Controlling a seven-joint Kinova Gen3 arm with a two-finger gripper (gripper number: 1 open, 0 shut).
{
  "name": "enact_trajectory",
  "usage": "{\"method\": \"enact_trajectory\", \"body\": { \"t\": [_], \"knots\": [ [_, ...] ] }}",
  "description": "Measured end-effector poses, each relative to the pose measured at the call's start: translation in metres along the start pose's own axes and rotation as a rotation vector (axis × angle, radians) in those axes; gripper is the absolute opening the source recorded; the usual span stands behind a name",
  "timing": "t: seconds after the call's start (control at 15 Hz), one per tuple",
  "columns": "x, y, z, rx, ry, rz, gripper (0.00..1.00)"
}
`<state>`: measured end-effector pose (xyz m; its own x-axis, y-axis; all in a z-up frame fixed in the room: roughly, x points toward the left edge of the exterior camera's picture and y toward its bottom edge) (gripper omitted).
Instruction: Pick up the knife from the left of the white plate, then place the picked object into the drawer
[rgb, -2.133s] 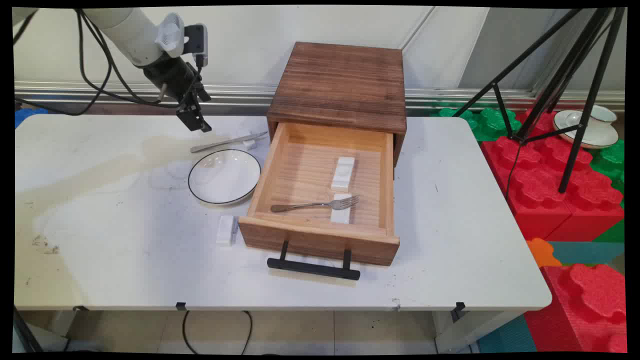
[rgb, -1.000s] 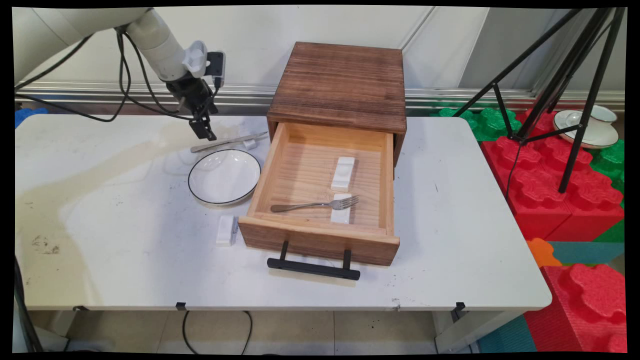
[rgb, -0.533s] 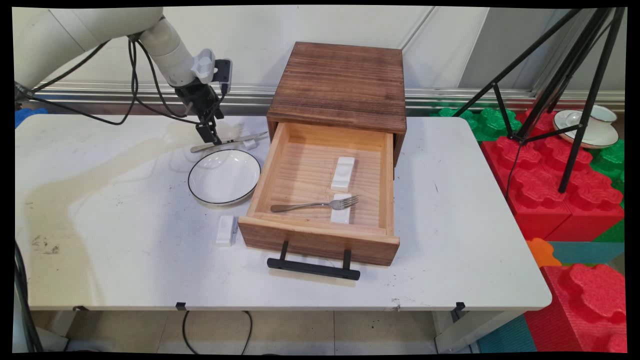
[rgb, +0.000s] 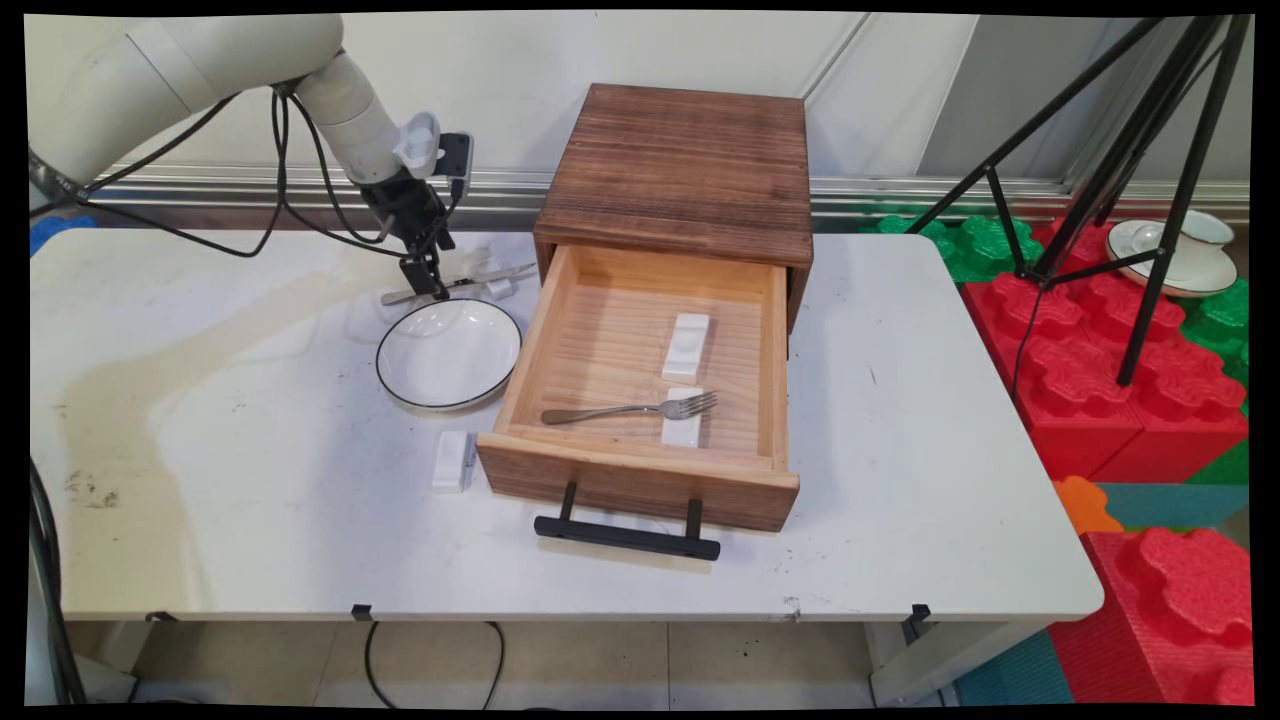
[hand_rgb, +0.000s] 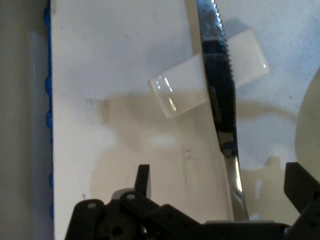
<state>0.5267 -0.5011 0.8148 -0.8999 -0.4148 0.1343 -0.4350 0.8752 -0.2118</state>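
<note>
Hand (hand_rgb: 217, 182) spread wide, straddling knife (hand_rgb: 222, 115) on white rest (hand_rgb: 180, 90)

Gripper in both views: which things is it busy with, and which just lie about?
At the gripper:
black two-finger gripper, open, over the handle of the silver serrated knife; clear white block rest under its blade.

Lying about:
black-rimmed white plate; steel fork inside the open wooden drawer.

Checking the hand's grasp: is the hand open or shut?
Open. In the hand view, the hand shows its two fingers spread wide, with the knife handle between them, ungripped.
</note>
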Motion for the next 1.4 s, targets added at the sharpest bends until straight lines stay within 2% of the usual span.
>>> {"method": "enact_trajectory", "body": {
  "t": [0.13, 0.2, 0.93, 1.4],
  "knots": [
    [0.001, -0.001, 0.004, -0.008, 0.004, 0.0, 1.0],
    [0.001, -0.001, 0.005, -0.012, 0.006, 0.0, 0.0],
    [-0.002, -0.001, 0.01, -0.032, 0.014, -0.016, 0.0],
    [-0.004, 0.004, -0.005, -0.018, 0.019, -0.02, 0.0]
  ]
}}
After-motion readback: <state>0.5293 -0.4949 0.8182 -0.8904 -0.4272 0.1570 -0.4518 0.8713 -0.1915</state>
